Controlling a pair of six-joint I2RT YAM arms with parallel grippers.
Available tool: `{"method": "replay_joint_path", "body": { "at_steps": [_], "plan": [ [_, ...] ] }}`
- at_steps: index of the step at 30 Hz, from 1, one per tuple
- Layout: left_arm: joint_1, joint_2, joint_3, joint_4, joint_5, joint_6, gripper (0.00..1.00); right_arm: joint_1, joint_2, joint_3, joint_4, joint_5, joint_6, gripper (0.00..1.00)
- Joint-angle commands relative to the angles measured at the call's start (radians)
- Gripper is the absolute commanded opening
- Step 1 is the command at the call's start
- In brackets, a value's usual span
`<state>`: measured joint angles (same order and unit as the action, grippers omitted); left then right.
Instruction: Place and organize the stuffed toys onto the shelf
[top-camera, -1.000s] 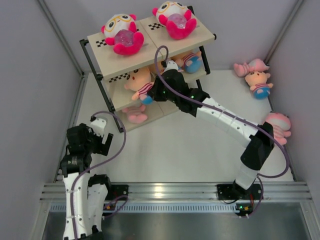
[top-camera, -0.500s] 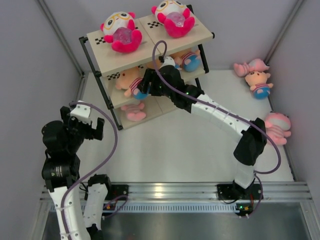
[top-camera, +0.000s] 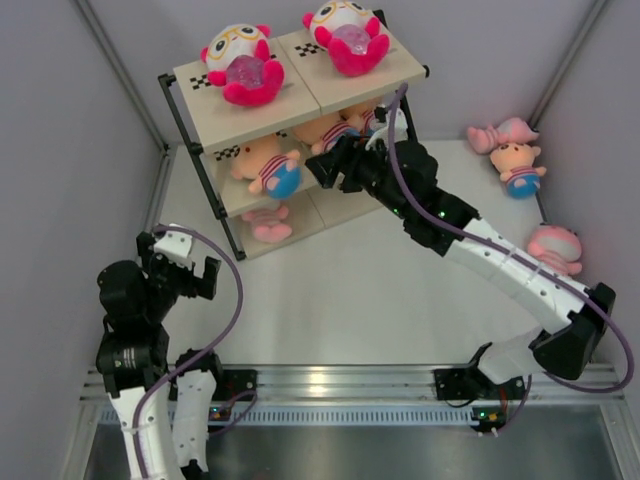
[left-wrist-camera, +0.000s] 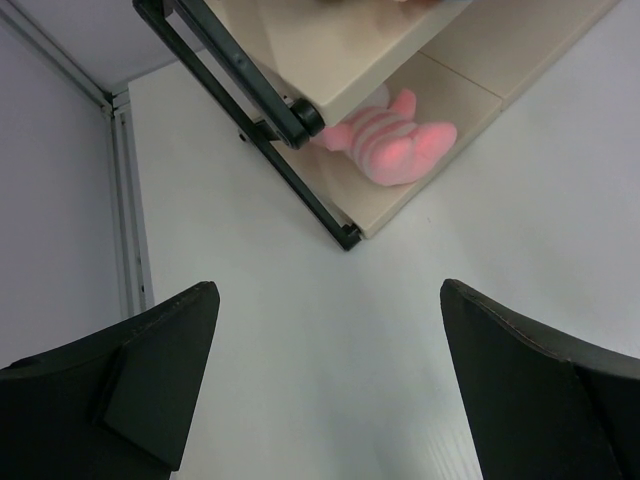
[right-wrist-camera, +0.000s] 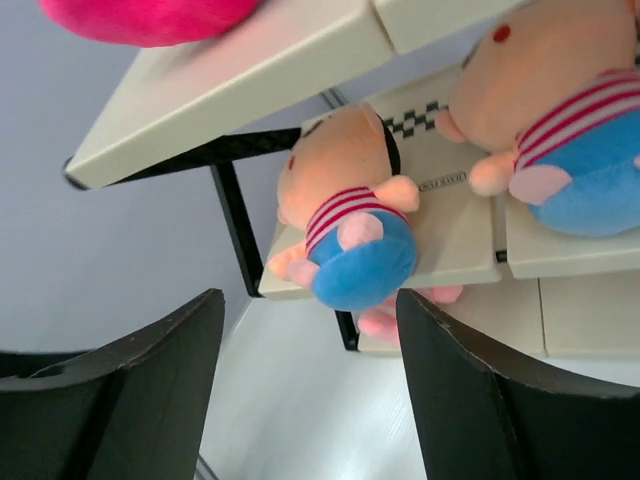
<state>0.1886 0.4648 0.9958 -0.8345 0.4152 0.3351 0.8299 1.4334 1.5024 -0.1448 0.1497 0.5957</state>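
Note:
The shelf (top-camera: 300, 100) stands at the back left. Two hot-pink stuffed toys (top-camera: 240, 65) (top-camera: 345, 35) lie on its top board. On the middle board a peach toy (top-camera: 268, 165) (right-wrist-camera: 350, 240) lies at the left, and another peach toy (top-camera: 335, 130) (right-wrist-camera: 560, 130) lies to its right. A pale pink toy (top-camera: 268, 222) (left-wrist-camera: 390, 145) is on the bottom board. My right gripper (top-camera: 325, 170) (right-wrist-camera: 308, 310) is open and empty just in front of the left peach toy. My left gripper (top-camera: 185, 275) (left-wrist-camera: 328, 300) hangs open over bare floor, left of the shelf's near corner.
Three loose toys lie on the floor at the right: a pale pink one (top-camera: 505, 132), a peach one (top-camera: 520, 165) and a pink striped one (top-camera: 555, 245). Grey walls close in on both sides. The shelf's black frame post (left-wrist-camera: 250, 90) is near my left gripper.
My right gripper opened, left the peach toy on the middle board's left side and drew back to the right. The left arm swung up and left, then settled lower.

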Motion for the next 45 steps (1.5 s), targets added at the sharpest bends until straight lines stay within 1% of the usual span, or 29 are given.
{"method": "replay_joint_path", "body": {
  "at_steps": [1,2,4,6,7,8,10,13,16,17,19,20,21,22,24,27,28,30,32,33,34,35,36,37,40,41,43,44,45],
  "plan": [
    [0.008,0.037,0.029,0.012,0.023,0.008,0.99,-0.011,-0.106,-0.112,0.220,-0.082,-0.142,0.69],
    [0.009,0.049,0.050,0.008,0.033,0.007,0.99,-0.011,-0.125,-0.138,0.244,-0.114,-0.190,0.69],
    [0.009,0.096,0.082,0.005,0.120,0.004,0.96,-0.011,-0.192,-0.204,0.257,-0.174,-0.299,0.71],
    [0.008,0.147,0.147,0.005,0.161,-0.008,0.90,-0.009,-0.235,-0.272,0.248,-0.129,-0.339,0.74],
    [0.008,0.213,0.194,0.003,0.186,-0.011,0.83,-0.011,-0.276,-0.295,0.246,-0.115,-0.373,0.74],
    [0.006,0.244,0.213,0.005,0.197,-0.005,0.81,-0.011,-0.295,-0.316,0.246,-0.096,-0.388,0.75],
    [0.005,0.323,0.243,0.003,0.201,0.037,0.80,-0.011,-0.341,-0.367,0.240,-0.091,-0.430,0.76],
    [-0.020,0.420,0.314,-0.044,0.154,0.111,0.79,-0.009,-0.387,-0.409,0.217,-0.067,-0.462,0.77],
    [-0.144,0.443,0.342,-0.063,0.050,0.153,0.80,-0.009,-0.418,-0.438,0.205,-0.045,-0.488,0.77],
    [-0.244,0.454,0.334,-0.063,-0.028,0.153,0.81,-0.009,-0.424,-0.444,0.205,-0.050,-0.494,0.77],
    [-0.355,0.498,0.316,-0.069,-0.154,0.128,0.79,-0.009,-0.432,-0.462,0.209,-0.052,-0.501,0.77],
    [-0.491,0.517,0.281,-0.071,-0.252,0.124,0.77,-0.009,-0.438,-0.465,0.209,-0.047,-0.502,0.77],
    [-0.564,0.521,0.258,-0.071,-0.224,0.131,0.75,-0.009,-0.441,-0.475,0.206,-0.045,-0.504,0.77],
    [-0.621,0.508,0.216,-0.066,-0.190,0.169,0.76,-0.011,-0.450,-0.478,0.203,-0.041,-0.504,0.77],
    [-0.638,0.465,0.201,-0.066,-0.130,0.197,0.82,-0.011,-0.458,-0.485,0.188,-0.022,-0.513,0.77],
    [-0.658,0.472,0.236,-0.063,-0.135,0.231,0.82,-0.009,-0.475,-0.493,0.156,0.002,-0.528,0.77],
    [-0.661,0.479,0.271,-0.061,-0.130,0.237,0.82,-0.009,-0.481,-0.495,0.149,0.013,-0.528,0.77],
    [-0.664,0.509,0.306,-0.013,-0.141,0.245,0.82,-0.009,-0.484,-0.496,0.148,0.034,-0.530,0.77],
    [-0.673,0.540,0.366,0.030,-0.205,0.255,0.83,-0.009,-0.485,-0.498,0.116,0.042,-0.528,0.77],
    [-0.686,0.585,0.391,0.040,-0.242,0.263,0.83,-0.009,-0.487,-0.499,0.116,0.044,-0.524,0.78],
    [-0.728,0.610,0.433,0.044,-0.345,0.272,0.83,-0.011,-0.487,-0.501,0.117,0.044,-0.522,0.77],
    [-0.759,0.632,0.444,0.052,-0.404,0.280,0.84,-0.011,-0.485,-0.502,0.120,0.048,-0.517,0.77],
    [-0.800,0.665,0.446,0.079,-0.479,0.298,0.85,-0.011,-0.484,-0.501,0.119,0.053,-0.511,0.77],
    [-0.881,0.681,0.446,0.095,-0.606,0.308,0.85,-0.009,-0.475,-0.498,0.116,0.056,-0.510,0.78],
    [-1.004,0.724,0.437,0.161,-0.754,0.324,0.86,-0.011,-0.459,-0.476,0.096,0.051,-0.502,0.77],
    [-1.020,0.733,0.434,0.178,-0.841,0.334,0.86,-0.011,-0.456,-0.467,0.091,0.045,-0.502,0.77],
    [-1.060,0.767,0.428,0.221,-0.921,0.375,0.86,-0.011,-0.452,-0.462,0.085,0.045,-0.499,0.77],
    [-1.074,0.779,0.425,0.238,-1.011,0.390,0.86,-0.009,-0.447,-0.458,0.083,0.045,-0.499,0.77],
    [-1.090,0.807,0.420,0.256,-1.048,0.425,0.86,-0.011,-0.446,-0.456,0.079,0.045,-0.499,0.77]
  ]
}}
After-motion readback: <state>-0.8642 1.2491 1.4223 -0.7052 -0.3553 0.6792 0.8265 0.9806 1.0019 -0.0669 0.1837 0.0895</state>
